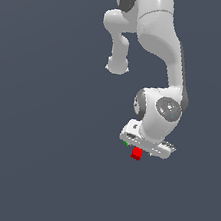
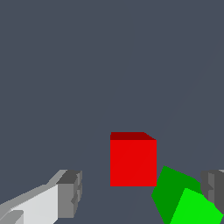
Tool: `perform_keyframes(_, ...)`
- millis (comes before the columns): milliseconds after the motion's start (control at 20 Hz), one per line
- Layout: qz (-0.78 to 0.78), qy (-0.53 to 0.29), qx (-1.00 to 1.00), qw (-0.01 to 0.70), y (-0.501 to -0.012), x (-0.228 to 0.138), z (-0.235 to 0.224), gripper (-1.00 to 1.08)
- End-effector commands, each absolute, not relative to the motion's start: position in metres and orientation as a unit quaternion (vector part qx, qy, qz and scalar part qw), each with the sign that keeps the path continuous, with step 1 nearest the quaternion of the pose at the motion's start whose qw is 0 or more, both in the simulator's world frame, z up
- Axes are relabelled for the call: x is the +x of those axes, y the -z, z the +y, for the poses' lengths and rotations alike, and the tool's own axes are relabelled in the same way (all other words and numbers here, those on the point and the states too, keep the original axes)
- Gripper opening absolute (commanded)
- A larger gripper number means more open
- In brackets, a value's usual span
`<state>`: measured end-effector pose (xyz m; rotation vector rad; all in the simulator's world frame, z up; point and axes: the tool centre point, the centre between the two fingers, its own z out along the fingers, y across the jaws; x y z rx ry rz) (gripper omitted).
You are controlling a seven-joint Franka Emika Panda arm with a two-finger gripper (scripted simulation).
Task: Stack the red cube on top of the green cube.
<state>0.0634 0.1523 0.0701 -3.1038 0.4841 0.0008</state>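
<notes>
The red cube [image 1: 136, 153] lies on the grey floor just under the white gripper [image 1: 138, 148]. Only a sliver of the green cube [image 1: 125, 143] shows at the hand's edge on the exterior view's left. In the wrist view the red cube [image 2: 133, 159] sits ahead, in the gap between the two grey fingertips [image 2: 70, 192]. The green cube [image 2: 186, 201] lies rotated close beside the red cube, near the other fingertip [image 2: 213, 188]. The gripper [image 2: 142, 192] is open and holds nothing; its jaws stand wide apart and touch neither cube.
The plain dark grey floor [image 1: 33, 161] surrounds the cubes. The white arm [image 1: 159, 39] rises above the hand towards the top of the exterior view.
</notes>
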Motion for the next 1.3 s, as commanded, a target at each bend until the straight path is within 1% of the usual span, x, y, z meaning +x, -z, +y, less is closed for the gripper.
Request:
perform_keyframes(0, 0.154, 0.0, -0.988, 0.0, -0.067, 0.063, 0.152, 1.0)
perform_keyframes(450, 0.156, 0.0, -0.988, 0.0, -0.027, 0.064, 0.153, 1.0)
perform_keyframes(750, 0.156, 0.0, -0.988, 0.0, -0.02, 0.066, 0.153, 1.0)
perform_keyframes(800, 0.156, 0.0, -0.988, 0.0, -0.02, 0.066, 0.153, -1.0)
perform_keyframes(1250, 0.156, 0.0, -0.988, 0.0, -0.02, 0.066, 0.153, -1.0)
